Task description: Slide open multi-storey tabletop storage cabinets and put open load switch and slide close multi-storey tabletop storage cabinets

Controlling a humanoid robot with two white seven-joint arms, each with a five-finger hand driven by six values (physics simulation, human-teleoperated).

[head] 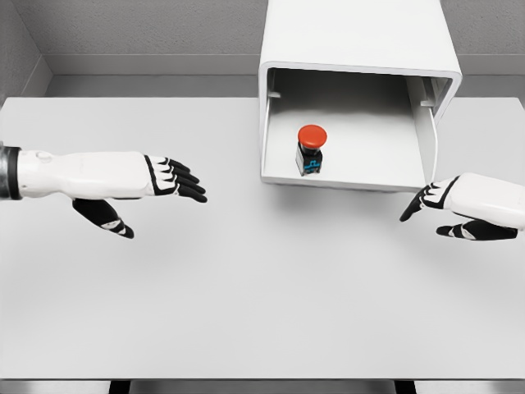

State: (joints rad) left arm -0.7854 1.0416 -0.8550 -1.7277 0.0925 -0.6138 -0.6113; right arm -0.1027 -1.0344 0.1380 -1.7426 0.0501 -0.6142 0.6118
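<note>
Red-capped switch (311, 148) sits inside the open drawer (344, 176); I judge closing comes next: my right hand (459, 209), fingers spread and empty, at the drawer's front corner, must push it in; left hand (156, 185) spread, well left of it.

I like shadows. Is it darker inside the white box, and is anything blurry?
Head view: yes, the drawer is greyer inside, shading the switch; soft shadow below the drawer's front; everything looks sharp, no glare.
</note>
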